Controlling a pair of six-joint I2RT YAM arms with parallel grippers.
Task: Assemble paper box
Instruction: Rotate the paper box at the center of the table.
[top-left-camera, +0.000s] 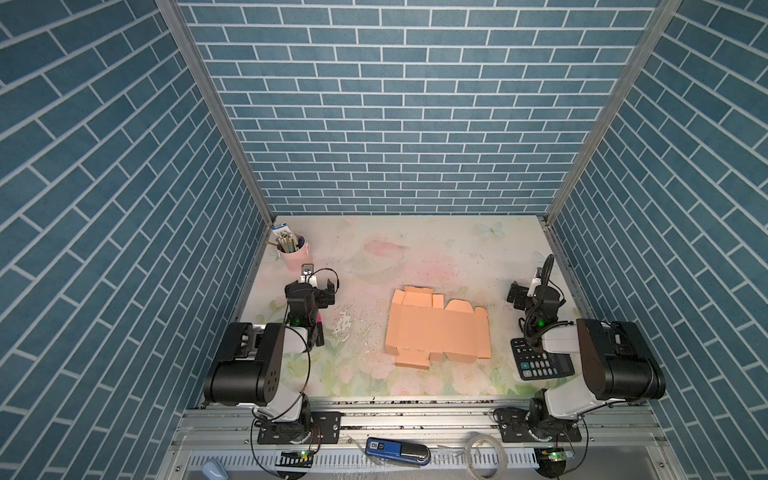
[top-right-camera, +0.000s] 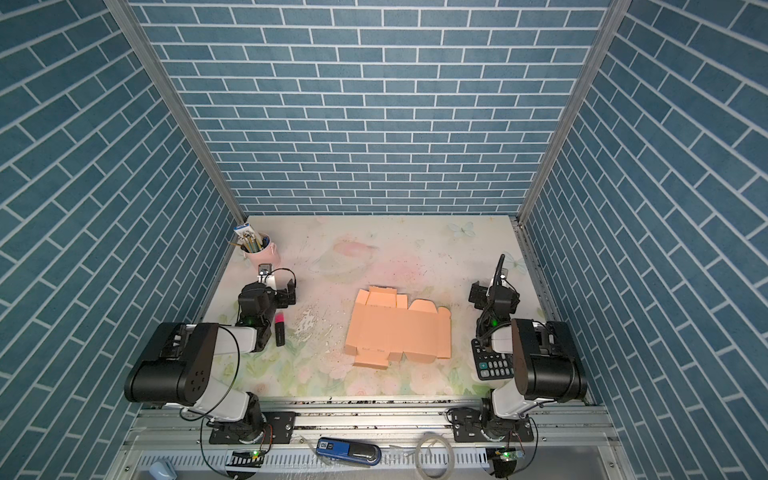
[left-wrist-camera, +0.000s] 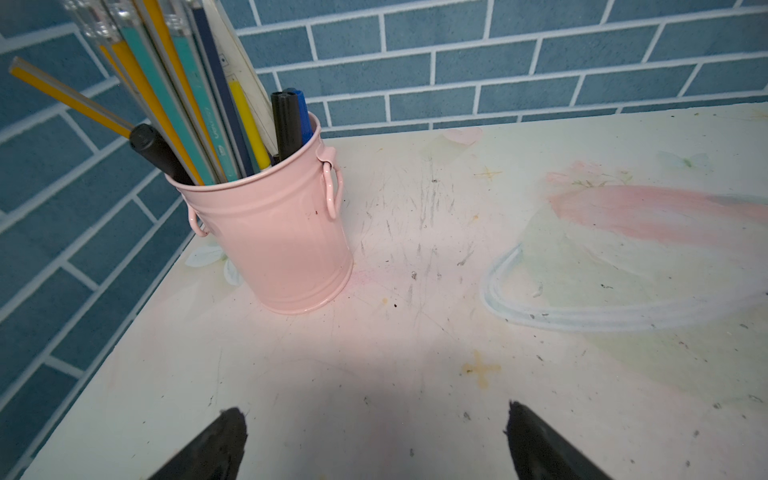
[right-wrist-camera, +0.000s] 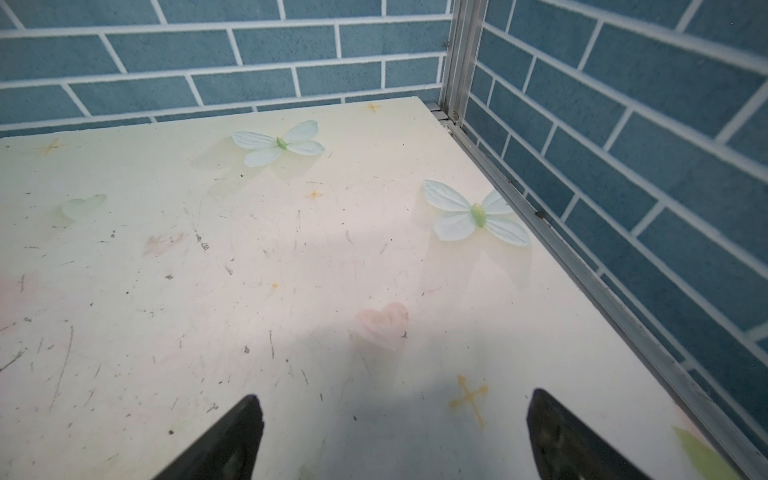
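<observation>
Both arms were folded, elbows back near the front rail, wrists aimed at the far wall. Left gripper (left-wrist-camera: 374, 419): jaws spread wide, empty, low over the table (left-wrist-camera: 415, 332). Right gripper (right-wrist-camera: 395, 407): also wide, empty. Box (top-left-camera: 438, 328) lay flat and unfolded between the two grippers, apart from both. Pen cup (left-wrist-camera: 282, 241) stood ahead of the left jaws, on the left-finger side.

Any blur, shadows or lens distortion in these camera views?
In both top views the wide lens splays the brick walls, yet the paper box lies sharp and evenly lit. Left wrist view: the pens in the pink bucket blur near the lens. Right wrist view: a soft shadow falls ahead of the right pincer.
</observation>
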